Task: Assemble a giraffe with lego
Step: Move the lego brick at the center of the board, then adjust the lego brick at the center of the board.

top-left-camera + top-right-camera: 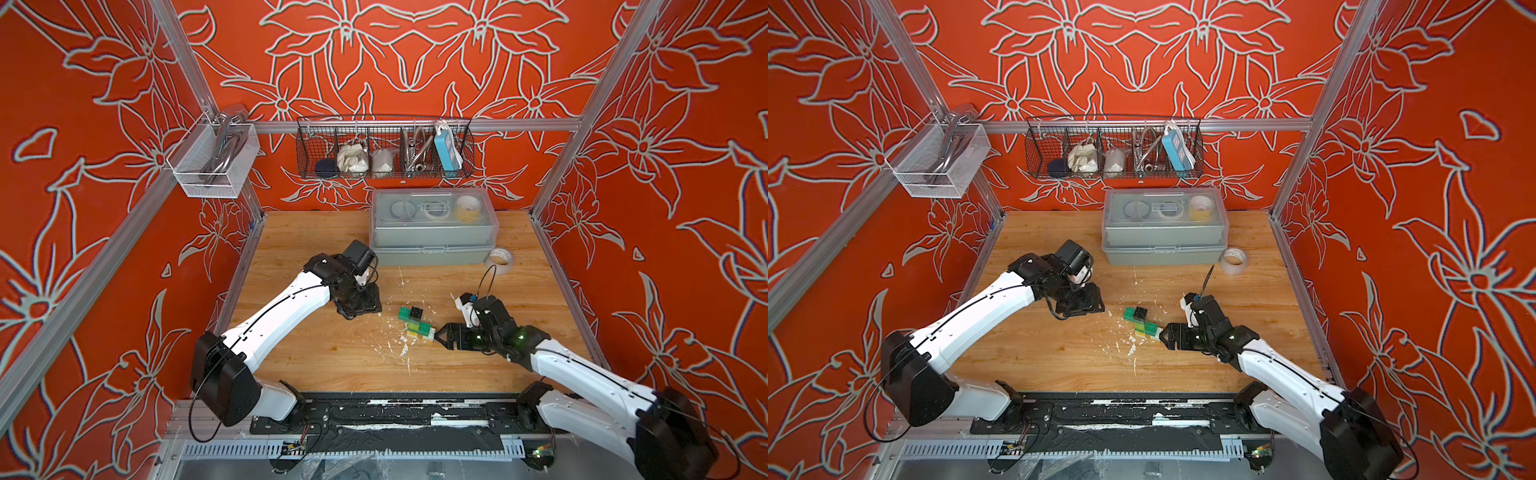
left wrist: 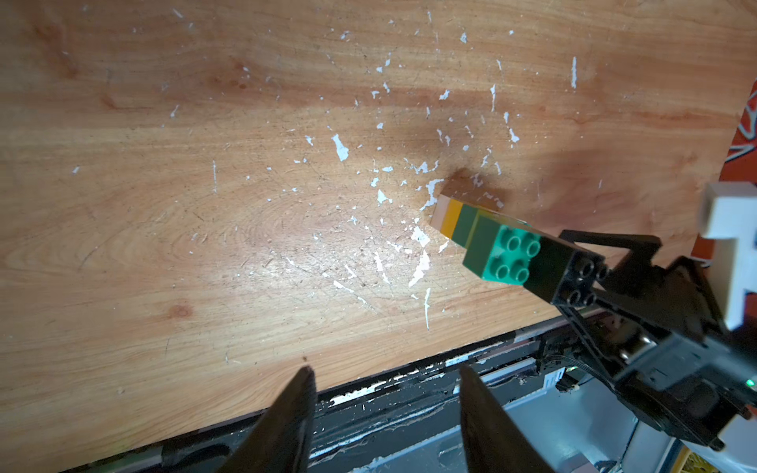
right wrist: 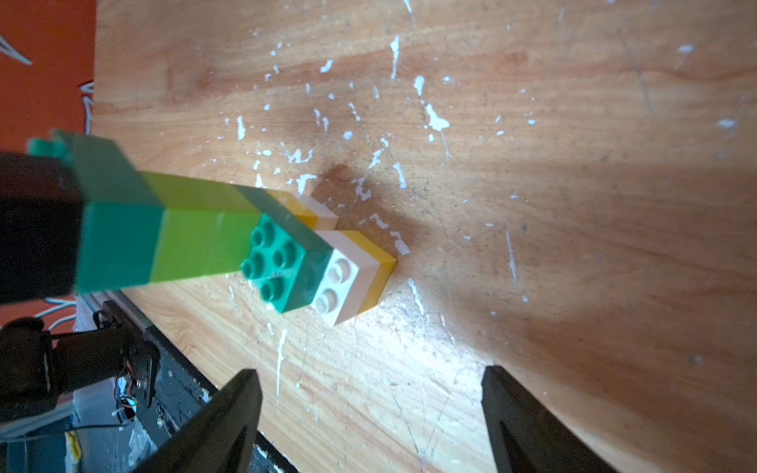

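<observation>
Orange walls (image 1: 415, 62) printed with pale flower outlines close in a wooden worktop (image 1: 332, 357) scattered with white flecks (image 2: 340, 147). At its back sits a grey lidded box (image 1: 432, 237) with a tape roll (image 1: 498, 259) just beside it. A wire basket (image 1: 384, 149) hangs on the back wall, and a white mesh basket (image 1: 212, 162) hangs on the rail toward the robot's left. The giraffe (image 1: 415, 322) stands on the worktop near its middle, among the flecks, in both top views. From the top down it has a black cap (image 2: 573, 278), a dark green head (image 3: 118, 245), a lime green neck (image 3: 192, 241) and a dark green body (image 3: 278, 266) with four bare studs. It has two legs (image 3: 348, 282): one is white over yellow, with two white studs showing past the body, and the other is yellow over white. The right fingers (image 3: 221, 426) are spread wide and hold nothing. Their tips are low, just beside the legs on the robot's right, and the right wrist view shows bare wood between tips and bricks. The left fingers (image 2: 286, 426) hang over the worktop on the giraffe's other side, clearly apart from it. There is a narrower gap between them, with nothing in it.
</observation>
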Available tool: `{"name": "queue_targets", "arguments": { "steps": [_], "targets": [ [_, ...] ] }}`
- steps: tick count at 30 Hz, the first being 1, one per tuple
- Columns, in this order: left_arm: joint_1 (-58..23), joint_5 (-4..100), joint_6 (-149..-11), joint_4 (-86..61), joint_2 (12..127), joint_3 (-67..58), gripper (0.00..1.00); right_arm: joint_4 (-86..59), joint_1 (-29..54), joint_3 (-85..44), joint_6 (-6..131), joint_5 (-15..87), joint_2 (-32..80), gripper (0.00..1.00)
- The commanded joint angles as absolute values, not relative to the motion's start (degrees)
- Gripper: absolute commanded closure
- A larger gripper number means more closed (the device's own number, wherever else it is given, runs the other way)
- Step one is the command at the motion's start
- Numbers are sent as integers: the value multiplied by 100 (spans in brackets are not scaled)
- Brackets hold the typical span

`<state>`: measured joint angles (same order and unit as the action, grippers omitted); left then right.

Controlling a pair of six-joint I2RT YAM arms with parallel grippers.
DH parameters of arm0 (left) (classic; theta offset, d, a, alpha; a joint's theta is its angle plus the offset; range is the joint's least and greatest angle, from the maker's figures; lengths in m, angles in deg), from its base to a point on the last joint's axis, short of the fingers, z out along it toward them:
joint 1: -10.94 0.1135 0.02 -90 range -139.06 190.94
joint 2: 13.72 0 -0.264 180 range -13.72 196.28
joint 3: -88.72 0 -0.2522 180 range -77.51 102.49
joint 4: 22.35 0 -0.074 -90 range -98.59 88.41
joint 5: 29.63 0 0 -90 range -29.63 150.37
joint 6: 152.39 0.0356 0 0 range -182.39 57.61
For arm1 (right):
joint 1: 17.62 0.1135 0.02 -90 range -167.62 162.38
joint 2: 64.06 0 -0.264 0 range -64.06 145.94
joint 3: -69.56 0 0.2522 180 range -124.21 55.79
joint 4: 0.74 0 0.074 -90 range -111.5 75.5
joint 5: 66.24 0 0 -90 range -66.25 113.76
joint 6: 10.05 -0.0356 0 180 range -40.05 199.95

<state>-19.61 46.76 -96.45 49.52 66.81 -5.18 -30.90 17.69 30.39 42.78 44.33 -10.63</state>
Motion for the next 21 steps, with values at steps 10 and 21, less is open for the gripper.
{"name": "queue_targets", "arguments": {
  "steps": [10, 21],
  "targets": [
    [-1756, 4226, -9706, 4626, 6313, -1251, 45, -2186, 1891, 3091, 7054, 4710, -978, 8],
    [-1592, 3953, -9814, 4255, 6107, -1635, 45, -670, 2654, 3598, 7239, 3817, -347, 7]
  ]
}}
